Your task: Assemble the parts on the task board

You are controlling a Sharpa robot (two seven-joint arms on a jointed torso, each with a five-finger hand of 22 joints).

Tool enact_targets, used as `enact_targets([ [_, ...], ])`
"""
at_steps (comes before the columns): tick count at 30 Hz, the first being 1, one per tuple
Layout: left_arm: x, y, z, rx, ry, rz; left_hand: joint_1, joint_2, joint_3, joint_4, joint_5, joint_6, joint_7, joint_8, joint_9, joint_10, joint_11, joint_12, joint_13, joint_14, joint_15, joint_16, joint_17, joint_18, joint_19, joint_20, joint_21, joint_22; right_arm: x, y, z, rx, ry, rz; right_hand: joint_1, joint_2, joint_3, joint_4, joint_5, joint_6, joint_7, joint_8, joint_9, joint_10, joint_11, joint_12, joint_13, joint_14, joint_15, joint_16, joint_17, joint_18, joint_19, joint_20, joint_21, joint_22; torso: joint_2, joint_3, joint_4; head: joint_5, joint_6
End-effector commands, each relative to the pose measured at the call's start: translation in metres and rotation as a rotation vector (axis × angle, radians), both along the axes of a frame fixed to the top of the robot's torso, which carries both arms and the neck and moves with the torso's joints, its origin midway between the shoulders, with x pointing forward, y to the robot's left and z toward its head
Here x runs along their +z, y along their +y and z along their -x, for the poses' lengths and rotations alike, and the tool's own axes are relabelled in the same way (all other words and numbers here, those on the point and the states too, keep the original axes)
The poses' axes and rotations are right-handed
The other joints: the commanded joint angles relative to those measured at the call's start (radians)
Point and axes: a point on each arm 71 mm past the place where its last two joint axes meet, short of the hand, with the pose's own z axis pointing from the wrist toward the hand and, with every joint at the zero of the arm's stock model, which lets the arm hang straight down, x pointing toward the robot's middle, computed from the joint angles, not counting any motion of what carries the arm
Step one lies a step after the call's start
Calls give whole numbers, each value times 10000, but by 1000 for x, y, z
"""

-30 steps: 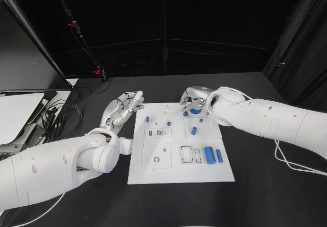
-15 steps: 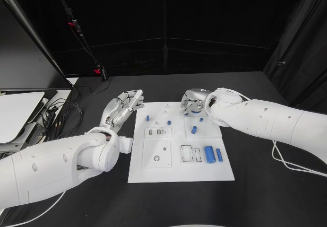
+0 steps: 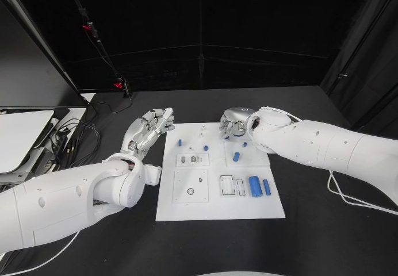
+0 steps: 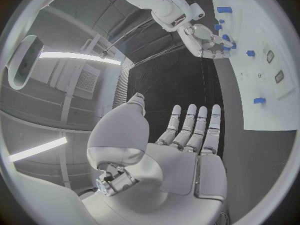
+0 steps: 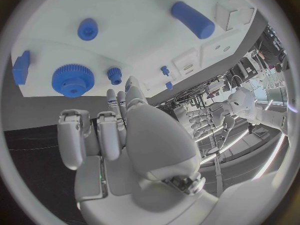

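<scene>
— While the fingers (image 4: 195, 125) of the left hand (image 3: 151, 131) are held straight and side by side with nothing in them, how are those of the right hand (image 3: 234, 125) seen?

— They are seen curled downward over the far edge of the task board (image 3: 221, 213); whether anything is clamped in them cannot be told. In the right wrist view, a large blue gear (image 5: 73, 80) and a small blue gear (image 5: 114, 75) are shown on the board just past the fingertips (image 5: 112, 101), with a round blue piece (image 5: 88, 29) and a blue cylinder (image 5: 192, 19) farther off.

— And where is the left hand placed?

— It is held flat above the black worktop (image 3: 315, 230), just beside the board's left edge, apart from every part.

— How are the remaining parts laid out?

— Two blue cylinders (image 3: 259, 187) are laid side by side near the board's right edge, beside a rectangular recess (image 3: 227, 186). A smaller blue peg (image 3: 236, 156) is set nearer the right hand, and another blue piece (image 3: 179, 142) lies close to the left fingers. Cables (image 3: 71, 141) are spread on the worktop at the far left.
</scene>
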Motion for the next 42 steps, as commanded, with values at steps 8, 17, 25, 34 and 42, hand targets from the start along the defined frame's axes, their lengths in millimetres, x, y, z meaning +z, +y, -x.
enact_targets([
  [8, 19, 1, 5, -222, -2569, 692, 29, 128, -37, -3, 53, 59, 1548, -45, -13, 63, 2, -67, -11, 45, 8, -63, 1, 147, 10, -4, 46, -16, -2, -2, -1, -207, 173, 374, 114, 0, 63, 13, -45, 104, -3, -101, 15, 100, -52, -60, 11, 520, 17, -68, -68, 49, 299, 39, -77, 1553, -5, -4, 5, -5, -95],
  [17, 18, 2, 5, -200, -2555, 675, 45, 148, -41, -4, 73, 55, 1550, -57, -13, 58, 3, -75, -11, 39, 10, -69, 1, 143, -15, -4, 34, -33, -4, -2, 0, -345, 358, 495, 182, 29, 130, 7, -34, 148, -16, -182, 15, 245, -48, -88, 11, 494, 16, -106, -210, 77, 223, 35, -125, 1442, -12, -6, 20, -33, -129],
  [25, 18, 2, 5, -214, -2542, 684, 45, 148, -41, -4, 73, 55, 1550, -57, -13, 58, 3, -75, -11, 39, 10, -69, 1, 143, -15, -4, 34, -33, -6, -2, -1, -520, 510, 615, 221, 38, 164, -5, -32, 171, -22, -208, 16, 286, -48, -108, 7, 497, 17, -108, -205, 78, 223, 36, -128, 1439, -10, -13, 47, -68, -166],
  [34, 18, 2, 5, -226, -2525, 687, 67, 169, -45, -6, 95, 55, 1550, -68, -13, 58, 3, -81, -10, 34, 12, -74, 2, 139, -26, -4, 31, -39, -9, -2, -1, -662, 687, 737, 251, 40, 205, 0, -34, 192, -48, -275, 13, 385, -41, -145, 4, 484, 20, -131, -284, 96, 174, 37, -161, 1366, -12, -16, 46, -83, -190],
  [42, 18, 2, 5, -227, -2508, 684, 76, 176, -46, -7, 104, 56, 1550, -71, -12, 60, 3, -83, -10, 34, 12, -74, 2, 138, -24, -4, 34, -37, -10, -2, -1, -719, 738, 773, 266, 43, 239, 18, -33, 221, -65, -334, 14, 513, -50, -174, 4, 487, 17, -138, -286, 101, 164, 37, -173, 1346, -13, -14, 64, -91, -189],
])
